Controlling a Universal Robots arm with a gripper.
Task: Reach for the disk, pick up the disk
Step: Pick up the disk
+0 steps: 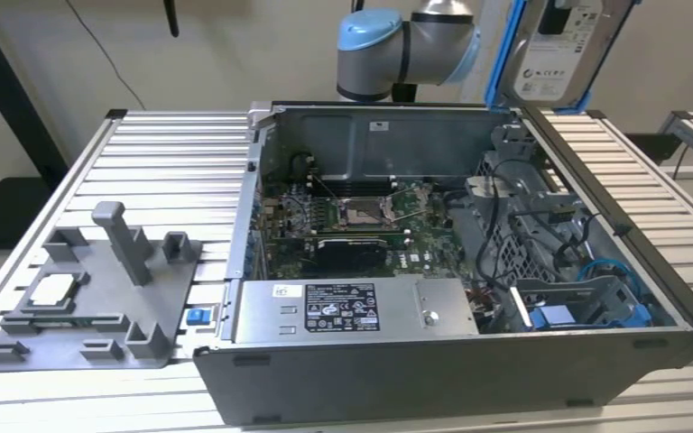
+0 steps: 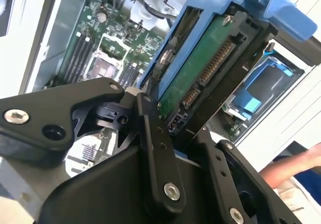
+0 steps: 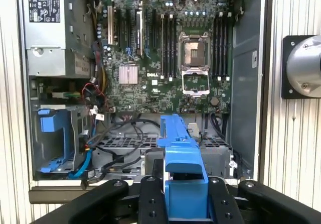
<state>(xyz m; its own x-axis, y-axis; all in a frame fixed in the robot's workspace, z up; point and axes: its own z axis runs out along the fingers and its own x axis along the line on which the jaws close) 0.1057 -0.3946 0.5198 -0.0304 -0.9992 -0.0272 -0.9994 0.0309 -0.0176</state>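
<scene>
Gripping the blue-bracketed, white-labelled disk (image 1: 559, 50), the gripper (image 2: 173, 116) holds it aloft.

In the exterior view the upper edge cuts off my arm (image 1: 407, 45) and the top of the disk (image 1: 558, 54), so where I clasp it lies out of frame. In the second wrist view my pincer (image 2: 173, 121) covers the disk's near end, and its labelled face is turned away. In the first wrist view only the disk's blue bracket (image 3: 183, 179) faces me; its metal body is hidden behind. A person's arm (image 2: 293, 166) is cropped at the second wrist view's edge.
</scene>
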